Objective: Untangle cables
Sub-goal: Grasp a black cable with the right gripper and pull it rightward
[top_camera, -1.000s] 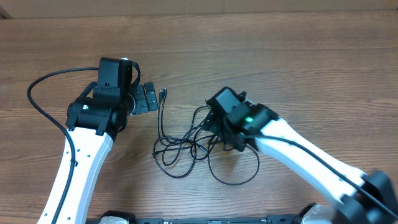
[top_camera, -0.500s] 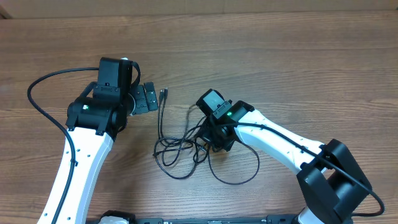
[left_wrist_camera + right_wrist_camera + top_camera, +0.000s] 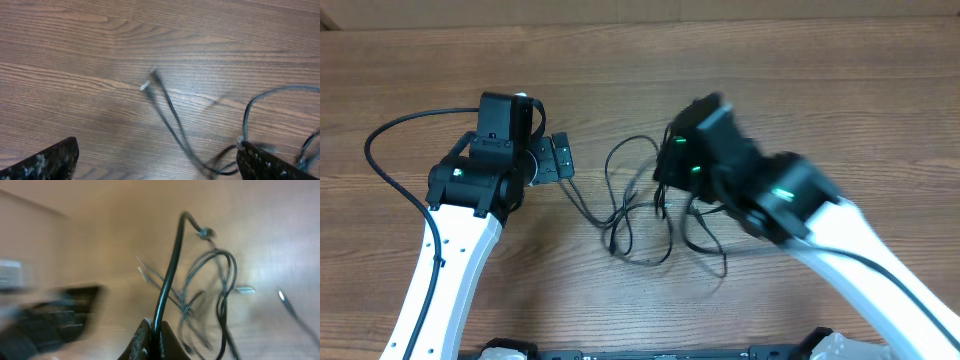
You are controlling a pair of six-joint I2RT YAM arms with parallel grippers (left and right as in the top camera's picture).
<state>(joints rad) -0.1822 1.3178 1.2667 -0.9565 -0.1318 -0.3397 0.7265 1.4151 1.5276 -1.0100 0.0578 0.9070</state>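
Since the earlier frame the right end effector [image 3: 152, 339] has pinched the cables [image 3: 638, 215] and lifted them up off the table; they hang over the middle of the tabletop [image 3: 770, 80]. The left end effector [image 3: 560, 158] stands wide and empty beside them. Better to pull slowly, so the loops slide apart and do not tighten.

Loose tangle of cables [image 3: 638, 215] — left end effector [image 3: 563, 160] beside it, jaws apart — right arm [image 3: 750, 180] blurred above.
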